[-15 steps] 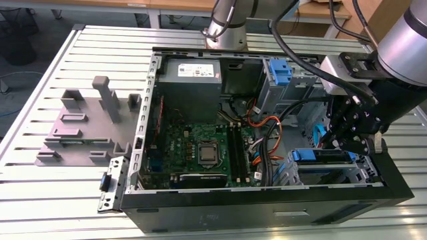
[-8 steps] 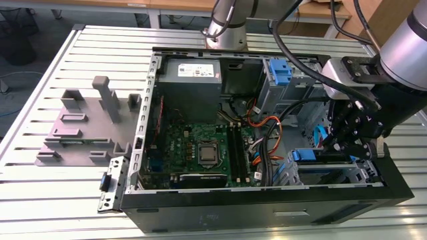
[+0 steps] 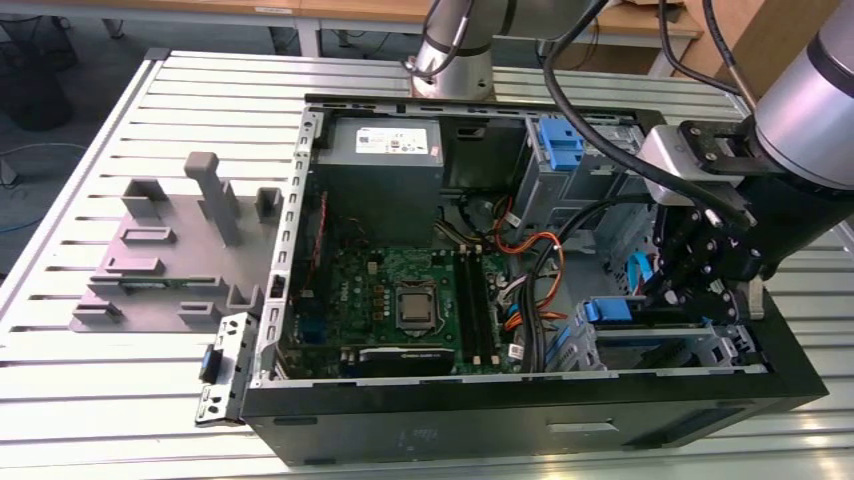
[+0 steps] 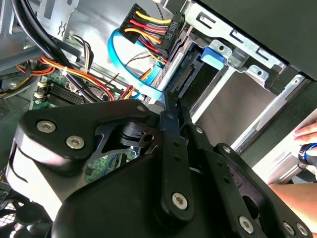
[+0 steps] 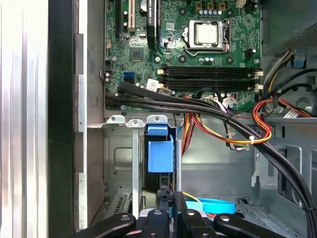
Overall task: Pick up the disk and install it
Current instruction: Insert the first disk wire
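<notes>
Gripper [image 4: 168, 106] linkage fills the foreground in the second wrist view, black plates and screws, with the two fingers pressed together into one narrow blade; nothing visible between them, so it reads as closed on nothing. In the exterior view the gripper [image 3: 694, 290] sits low inside the open PC case [image 3: 534, 425], at the exterior view's right, just above the drive cage [image 3: 667, 345]. Disk [image 5: 159, 153] is seated edge-on in a slot of that cage: blue bracket tab faces the first wrist view, dark drive body runs down behind it between two silver cage rails. Same blue tab shows in the exterior view [image 3: 618, 310] and in the second wrist view [image 4: 214, 55], where the drive's connector edge is exposed beside it. Fingertips point at the disk, close to it; contact cannot be confirmed. Flat blue data cable [image 4: 133, 69] curves past the finger tips, and a power plug with red, yellow and black wires [image 4: 153, 29] hangs near the cage, apart from the drive's connector. Motherboard [image 3: 407, 300] lies in the case floor with bare CPU in its socket [image 5: 207, 33]. Grey power supply box [image 3: 387, 150] sits at the far end of the case. A person's hand [image 4: 307, 136] shows at the edge of the second wrist view, outside the case. Grey fixture blocks [image 3: 167, 250] stand on the slatted table [image 3: 120, 380], at the exterior view's left.
</notes>
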You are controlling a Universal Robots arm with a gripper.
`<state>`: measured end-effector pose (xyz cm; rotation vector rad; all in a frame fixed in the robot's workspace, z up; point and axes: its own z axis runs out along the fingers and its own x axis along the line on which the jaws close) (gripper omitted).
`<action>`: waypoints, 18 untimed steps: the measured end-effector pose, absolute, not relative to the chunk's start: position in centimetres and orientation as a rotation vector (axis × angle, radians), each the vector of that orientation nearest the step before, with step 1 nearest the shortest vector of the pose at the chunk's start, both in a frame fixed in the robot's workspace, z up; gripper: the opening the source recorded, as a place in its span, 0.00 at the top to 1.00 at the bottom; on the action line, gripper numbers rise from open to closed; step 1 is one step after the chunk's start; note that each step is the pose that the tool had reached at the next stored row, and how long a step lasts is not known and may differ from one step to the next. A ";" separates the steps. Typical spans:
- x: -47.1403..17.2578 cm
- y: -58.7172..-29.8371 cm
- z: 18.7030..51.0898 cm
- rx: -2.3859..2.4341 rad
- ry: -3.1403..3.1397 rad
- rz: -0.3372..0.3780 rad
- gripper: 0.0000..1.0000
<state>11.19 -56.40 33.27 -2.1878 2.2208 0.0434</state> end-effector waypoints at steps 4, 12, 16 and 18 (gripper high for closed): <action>11.2 -56.4 33.1 -2.188 2.221 0.043 0.84; 11.2 -56.4 33.0 -2.188 2.221 0.043 0.84; 11.2 -56.4 33.0 -2.188 2.221 0.044 0.77; 11.2 -56.4 33.0 -2.188 2.221 0.043 0.71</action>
